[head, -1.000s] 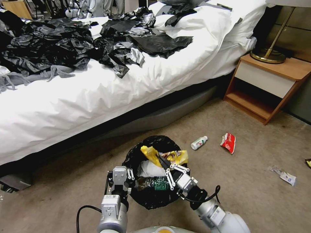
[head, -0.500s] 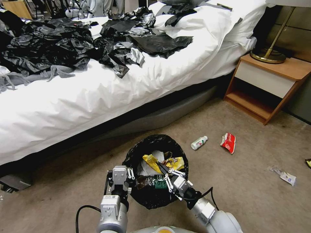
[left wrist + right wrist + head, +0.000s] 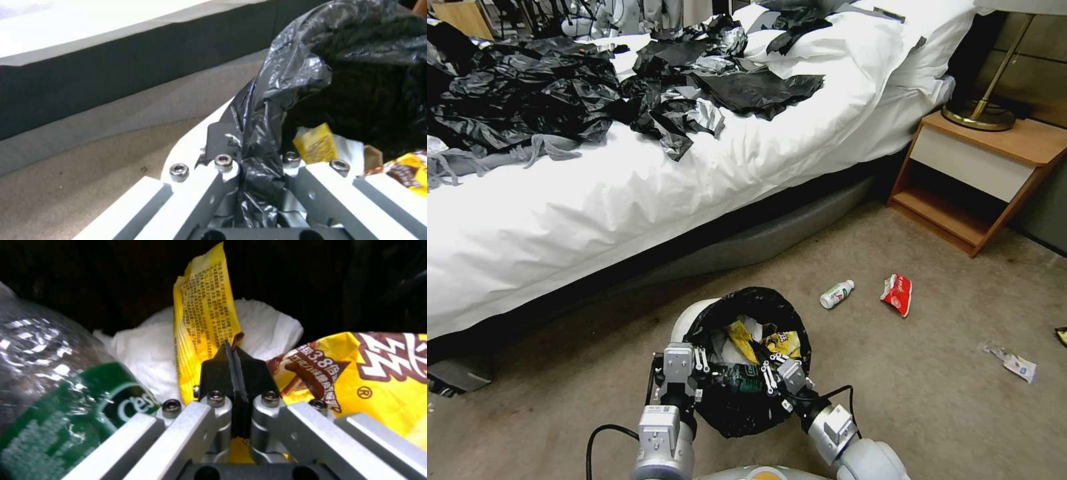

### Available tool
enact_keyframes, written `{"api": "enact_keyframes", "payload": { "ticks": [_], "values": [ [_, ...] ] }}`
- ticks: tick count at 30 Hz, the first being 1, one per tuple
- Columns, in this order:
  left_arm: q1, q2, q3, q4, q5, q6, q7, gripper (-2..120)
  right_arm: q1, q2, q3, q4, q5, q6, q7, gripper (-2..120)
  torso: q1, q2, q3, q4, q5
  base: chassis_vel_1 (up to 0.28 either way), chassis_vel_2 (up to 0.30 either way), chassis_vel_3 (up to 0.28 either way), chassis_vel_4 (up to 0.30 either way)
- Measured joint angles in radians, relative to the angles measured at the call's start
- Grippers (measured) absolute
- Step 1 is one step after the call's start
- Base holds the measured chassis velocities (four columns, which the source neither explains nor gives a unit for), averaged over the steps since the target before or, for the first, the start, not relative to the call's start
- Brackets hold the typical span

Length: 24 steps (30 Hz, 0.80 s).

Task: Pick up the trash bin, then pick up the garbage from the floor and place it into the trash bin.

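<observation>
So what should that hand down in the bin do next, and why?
Probably open and let go. The right hand is shut on the yellow wrapper, already inside the trash bin beside the tissue and green-labelled bottle, while the left hand grips the bin's rim.

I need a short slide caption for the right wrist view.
Right gripper shut on a yellow wrapper inside the trash bin, beside tissue.
</observation>
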Motion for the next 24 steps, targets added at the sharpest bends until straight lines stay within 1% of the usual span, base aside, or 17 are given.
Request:
{"api": "enact_keyframes", "payload": {
  "ticks": [3, 14, 24],
  "values": [
    [0.007, -0.001, 0.013, -0.001, 0.012, -0.002, 0.002, 1, 0.006, 0.001, -0.007, -0.014, 0.011, -0.03, 0.018, 0, 0.0, 0.0, 0.0, 0.0, 0.0, 0.0, 0.0, 0.0, 0.0],
    [0.007, -0.005, 0.022, 0.001, 0.022, -0.009, 0.001, 1, -0.004, 0.004, -0.012, 0.019, 0.013, -0.049, 0.02, 0, 0.0, 0.0, 0.0, 0.0, -0.0001, 0.0, 0.0, 0.0, 0.0],
    [0.004, -0.007, 0.024, 0.003, 0.024, -0.009, 0.001, 1, -0.017, 0.004, -0.024, 0.02, 0.0, -0.05, 0.015, 0, 0.0, 0.0, 0.0, 0.0, 0.0, 0.0, 0.0, 0.0, 0.0]
  ]
}}
